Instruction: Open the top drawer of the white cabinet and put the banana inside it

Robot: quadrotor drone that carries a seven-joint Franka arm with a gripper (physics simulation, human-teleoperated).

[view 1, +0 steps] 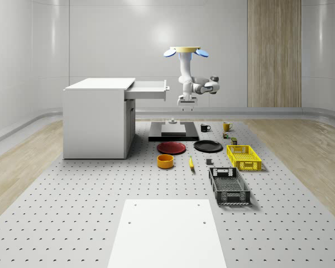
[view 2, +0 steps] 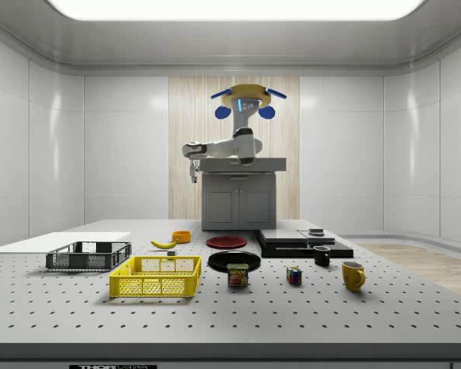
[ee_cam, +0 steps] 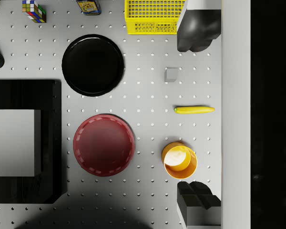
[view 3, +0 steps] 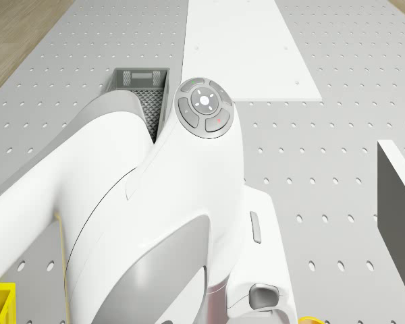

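The white cabinet [view 1: 95,120] stands on the whole-scene view's left, its top drawer [view 1: 148,89] pulled out. The drone [view 1: 185,52] hovers just beyond the drawer's front, high over the table. Its arm bends down to the gripper [view 1: 187,102], which points downward beside the drawer front, well above the table. The banana [view 1: 191,162] lies flat on the perforated table near an orange bowl [view 1: 166,161]. In the wrist view the banana [ee_cam: 194,109] lies far below, between the two dark fingers [ee_cam: 198,28], and the gripper [ee_cam: 196,115] is open and holds nothing.
A red plate [ee_cam: 103,145], a black plate [ee_cam: 93,64] and a black platform [ee_cam: 24,143] lie under the arm. A yellow basket [view 1: 244,157], a dark crate [view 1: 229,186], mugs [view 1: 227,127] and a can sit further right. A white sheet [view 1: 167,234] covers the front.
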